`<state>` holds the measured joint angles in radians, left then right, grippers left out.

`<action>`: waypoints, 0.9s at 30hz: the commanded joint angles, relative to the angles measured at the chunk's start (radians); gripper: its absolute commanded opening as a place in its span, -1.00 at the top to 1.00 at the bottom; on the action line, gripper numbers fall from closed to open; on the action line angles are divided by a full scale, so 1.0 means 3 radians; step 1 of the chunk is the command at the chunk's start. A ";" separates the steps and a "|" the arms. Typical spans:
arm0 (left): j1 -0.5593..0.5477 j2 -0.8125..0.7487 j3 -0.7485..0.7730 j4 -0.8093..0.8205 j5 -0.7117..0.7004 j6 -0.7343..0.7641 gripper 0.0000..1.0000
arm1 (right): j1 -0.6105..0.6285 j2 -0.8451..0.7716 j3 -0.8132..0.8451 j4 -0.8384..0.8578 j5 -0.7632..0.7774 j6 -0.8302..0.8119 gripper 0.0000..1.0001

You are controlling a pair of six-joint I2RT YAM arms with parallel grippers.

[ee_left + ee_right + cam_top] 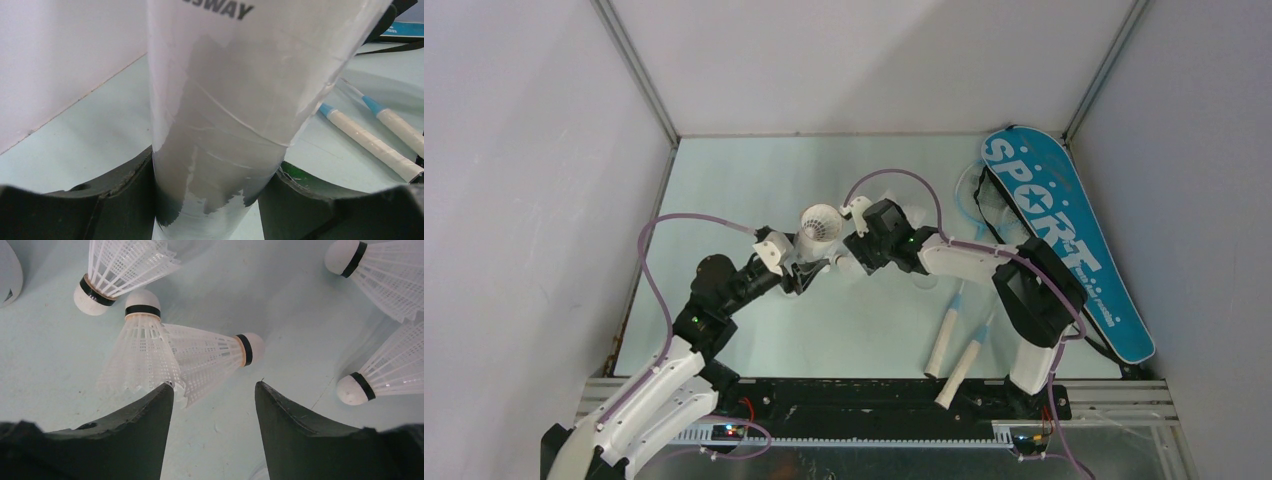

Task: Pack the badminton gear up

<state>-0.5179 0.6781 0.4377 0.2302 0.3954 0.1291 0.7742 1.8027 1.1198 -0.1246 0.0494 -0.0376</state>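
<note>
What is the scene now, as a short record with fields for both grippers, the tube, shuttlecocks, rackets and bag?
left gripper: shut on the white tube
white tube: open end facing up
right gripper: open, low over the shuttlecocks, nothing held
shuttlecocks: five seen, loose on the table
rackets: two cream handles side by side, near the right arm
SPORT bag: blue, flat at the right side

Desk [864, 330]: pale green, flat, matte.
Far right corner: blue "SPORT" bag [1064, 240] lying flat, angled toward front right.
Just left of bag, near front edge: 2 rackets [944, 345], cream handles side by side, slanted.
Centre: 5 white shuttlecocks [215, 357] lying loose, 2 with skirts overlapping.
</note>
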 commanded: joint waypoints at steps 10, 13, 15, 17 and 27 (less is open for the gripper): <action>-0.0007 0.0107 -0.0056 -0.0467 0.0027 -0.0161 -0.28 | 0.0029 0.0016 -0.0007 0.0169 0.0150 -0.0074 -0.26; -0.0007 0.0116 -0.0051 -0.0468 0.0047 -0.0160 -0.28 | 0.0079 -0.0028 -0.0042 0.0249 -0.0028 -0.0160 -0.27; -0.0007 0.0117 -0.0048 -0.0474 0.0050 -0.0154 -0.28 | 0.0145 -0.0029 -0.0046 0.0355 -0.0067 -0.0227 -0.28; -0.0007 0.0117 -0.0048 -0.0478 0.0049 -0.0144 -0.28 | 0.0167 -0.0020 -0.0047 0.0449 -0.0227 -0.0371 -0.29; -0.0007 0.0080 -0.0073 -0.0471 0.0121 -0.0119 -0.27 | 0.0195 0.0027 -0.0047 0.0630 -0.0641 -0.0907 -0.41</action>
<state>-0.5179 0.6846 0.4381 0.2363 0.4057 0.1318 0.8295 1.8160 1.1038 0.0071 -0.0769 -0.2108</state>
